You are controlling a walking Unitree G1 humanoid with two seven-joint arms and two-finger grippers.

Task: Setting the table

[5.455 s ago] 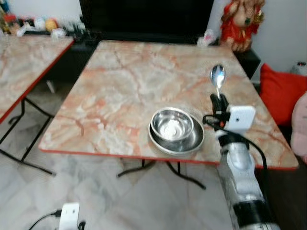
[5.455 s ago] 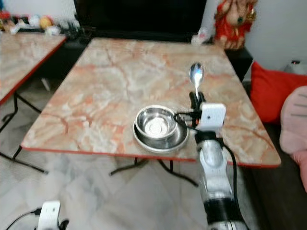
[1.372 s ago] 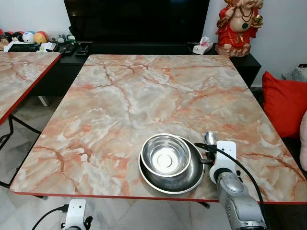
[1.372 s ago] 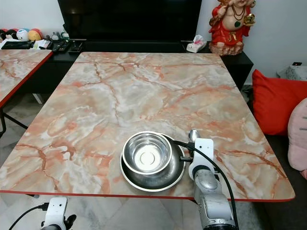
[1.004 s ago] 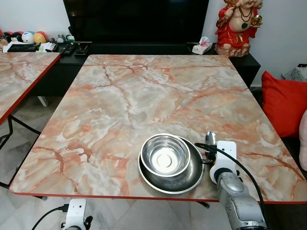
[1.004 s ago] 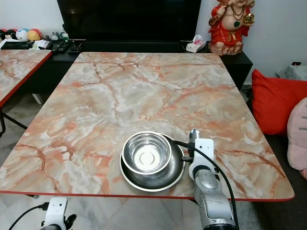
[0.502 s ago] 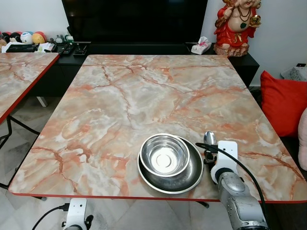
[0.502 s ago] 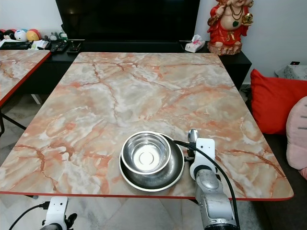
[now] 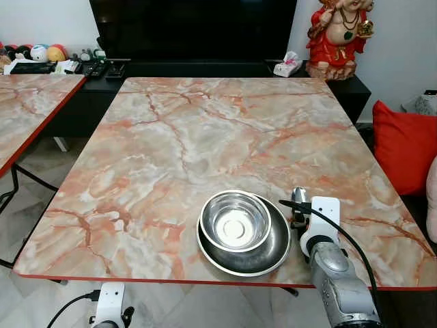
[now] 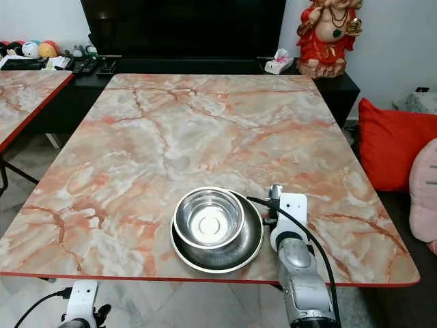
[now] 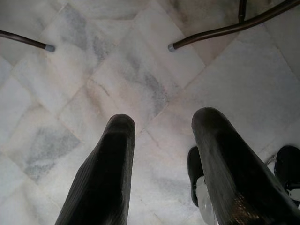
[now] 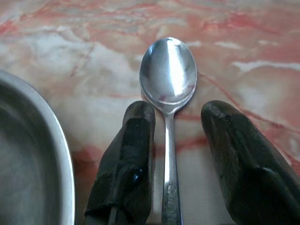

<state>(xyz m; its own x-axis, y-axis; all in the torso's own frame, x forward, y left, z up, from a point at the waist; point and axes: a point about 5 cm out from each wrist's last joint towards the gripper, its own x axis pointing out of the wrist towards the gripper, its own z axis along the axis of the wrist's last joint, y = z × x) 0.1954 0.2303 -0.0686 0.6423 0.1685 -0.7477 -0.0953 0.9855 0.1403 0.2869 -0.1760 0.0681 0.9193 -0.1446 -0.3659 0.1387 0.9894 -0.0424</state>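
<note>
A steel spoon (image 12: 168, 70) lies flat on the marble table (image 9: 171, 137), just right of a steel plate (image 9: 268, 254) near the front edge. A steel bowl (image 9: 234, 221) sits in the plate. My right gripper (image 12: 178, 112) is open and low over the table, one finger on each side of the spoon's handle, with a gap showing on one side. From the head views the spoon's bowl (image 9: 298, 196) pokes out past the white wrist camera (image 9: 322, 213). My left gripper (image 11: 161, 119) hangs open over the tiled floor below the table's front edge.
A second marble table (image 9: 27, 109) stands to the left. Right of the table lie a red cushion (image 9: 403, 147) and something pink at the frame's edge. A black TV cabinet (image 9: 205, 68) with a red figurine (image 9: 338, 34) runs along the back.
Over five seconds the right gripper brought the spoon down from the air to the table beside the plate. In the last second it has barely shifted.
</note>
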